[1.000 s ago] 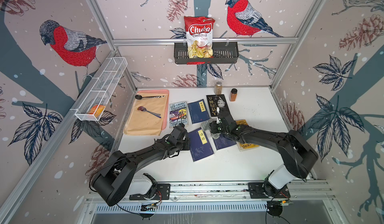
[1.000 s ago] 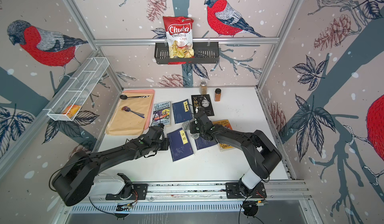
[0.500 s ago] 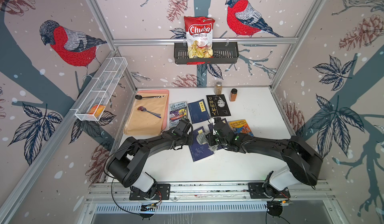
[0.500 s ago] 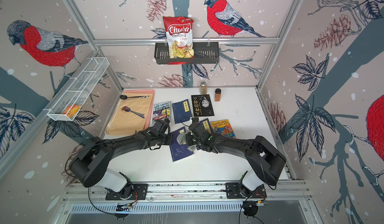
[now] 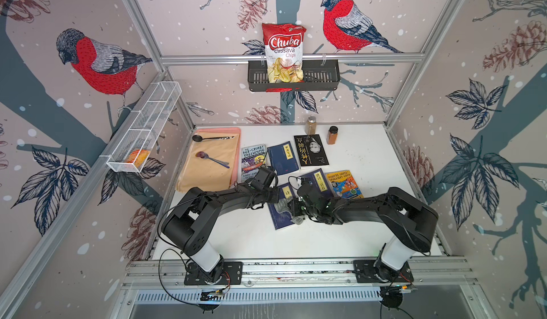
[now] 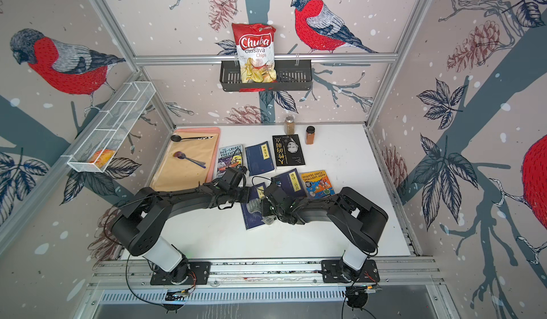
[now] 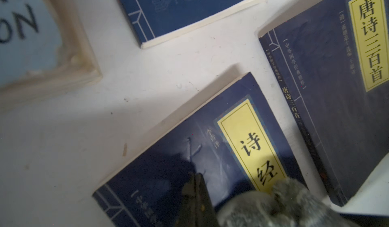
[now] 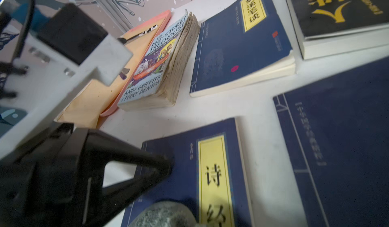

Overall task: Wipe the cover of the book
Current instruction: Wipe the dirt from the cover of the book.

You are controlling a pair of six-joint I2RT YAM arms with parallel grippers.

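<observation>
**Cloth on the blue book, both grippers closed**

The blue book (image 5: 278,221) with the yellow label is lying flat on the white table (image 5: 364,154), near the front middle, between the 2 arms. Its cover is facing up.

The left gripper (image 7: 194,176) is clenched with nothing between its jaws. Its tips are resting on the cover, close to the book's left edge and beside the yellow label.

The right gripper (image 5: 293,211) is clenched on a grey cloth (image 5: 282,206). The cloth is bunched up and sitting on the cover, partly over the lower end of the label. In the left wrist view the cloth is lying just beside the left gripper's tips.

A second blue book (image 5: 318,179) is lying just beside the first, on its right, not touching it. Beyond that one is an orange and blue book (image 5: 344,184).

Further back, 3 more books are lying in a row: a paperback (image 5: 253,159), a third blue book (image 5: 284,158) and a black book (image 5: 310,151). The paperback is touching the pink tray (image 5: 236,154), which is holding 2 spoons. 2 spice jars (image 5: 332,134) are standing at the back of the table.

A chips bag (image 5: 284,51) is sitting in the black basket (image 5: 322,77) on the back wall
</observation>
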